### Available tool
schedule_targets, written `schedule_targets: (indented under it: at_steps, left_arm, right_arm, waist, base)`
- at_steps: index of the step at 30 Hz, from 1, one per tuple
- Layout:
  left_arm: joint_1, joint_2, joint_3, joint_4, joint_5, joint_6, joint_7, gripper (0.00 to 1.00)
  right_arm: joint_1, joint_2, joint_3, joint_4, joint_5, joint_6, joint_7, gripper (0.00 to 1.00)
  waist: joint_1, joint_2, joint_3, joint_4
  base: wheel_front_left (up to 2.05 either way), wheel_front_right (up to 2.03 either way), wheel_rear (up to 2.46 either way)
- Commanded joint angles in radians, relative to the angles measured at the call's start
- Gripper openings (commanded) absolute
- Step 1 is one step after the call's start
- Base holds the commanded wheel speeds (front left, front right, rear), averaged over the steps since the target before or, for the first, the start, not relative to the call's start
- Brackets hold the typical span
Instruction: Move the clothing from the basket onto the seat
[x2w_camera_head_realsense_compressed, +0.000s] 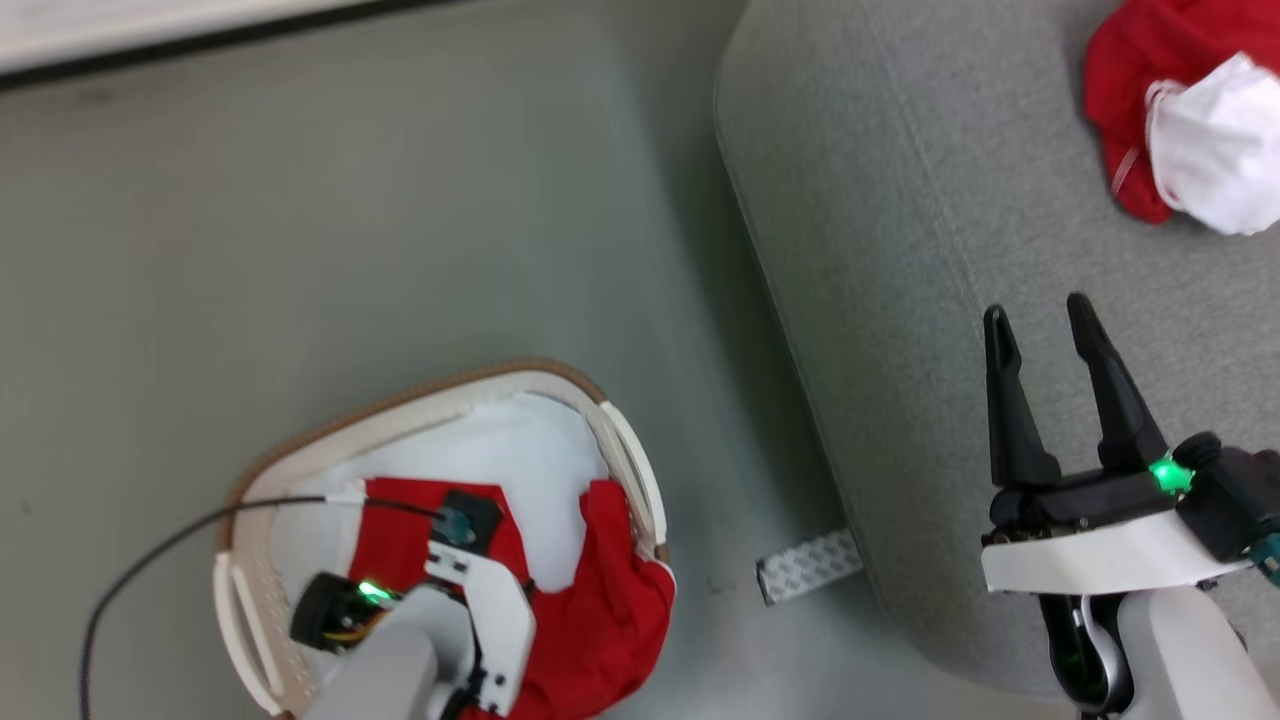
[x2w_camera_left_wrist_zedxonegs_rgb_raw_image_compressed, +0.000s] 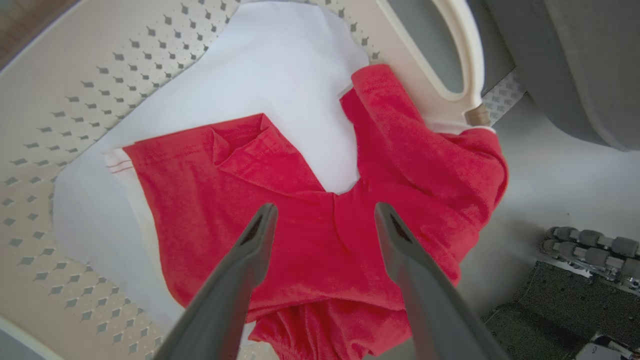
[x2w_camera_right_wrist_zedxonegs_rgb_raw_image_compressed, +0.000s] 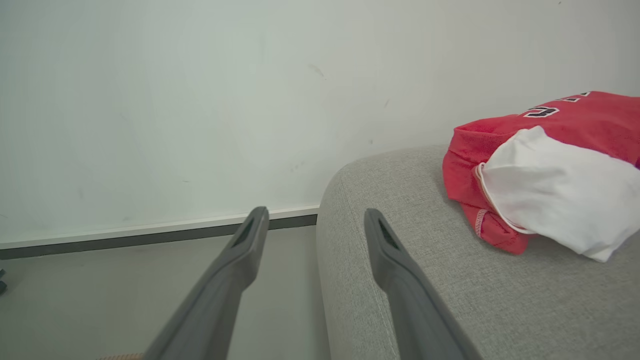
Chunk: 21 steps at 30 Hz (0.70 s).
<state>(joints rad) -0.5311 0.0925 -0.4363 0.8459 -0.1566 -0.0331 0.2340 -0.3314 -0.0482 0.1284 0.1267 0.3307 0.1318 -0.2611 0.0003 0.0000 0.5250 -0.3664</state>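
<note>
Even, soft indoor light, faint shadows, slightly blurred head view, wrist views bowed at edges, near fingers (x2w_camera_left_wrist_zedxonegs_rgb_raw_image_compressed: 240, 280) blurred

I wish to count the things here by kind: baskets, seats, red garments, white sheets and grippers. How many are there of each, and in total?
Basket: 1
Seat: 1
Red garments: 2 (lower garment in the basket, upper garment on the seat)
White sheet: 1
Grippers: 2 (left gripper, right gripper)
Total: 7
</note>
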Motion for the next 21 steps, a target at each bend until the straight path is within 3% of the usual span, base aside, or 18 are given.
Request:
schedule_targets:
  at_steps: [1,14,21]
  left_arm:
    - [-0.022,0.019,-0.001,0.014,0.011,0.005,0.002,1.00]
    - [-0.194,0.116,-0.042,0.120,0.102,0.080,-0.026,1.00]
    - [-0.232,0.144,-0.052,0.161,0.111,0.094,-0.046,1.00]
  right_arm:
    - [-0.020,0.000,0.005,-0.012,0.013,-0.002,-0.002,1.00]
    - [-0.093,0.000,0.027,-0.122,0.085,-0.002,-0.002,1.00]
    - [-0.102,0.000,0.043,-0.146,0.126,-0.002,-0.002,1.00]
  waist:
    - [-0.0003,0.0000,0.084,-0.029]
    - [-0.0003,0.0000,0.285,-0.068]
    - [-0.0003,0.0000,0.333,-0.077]
  base:
    - [0.00,0.00,0.00]
    - [0.00,0.00,0.00]
    - [0.00,0.00,0.00]
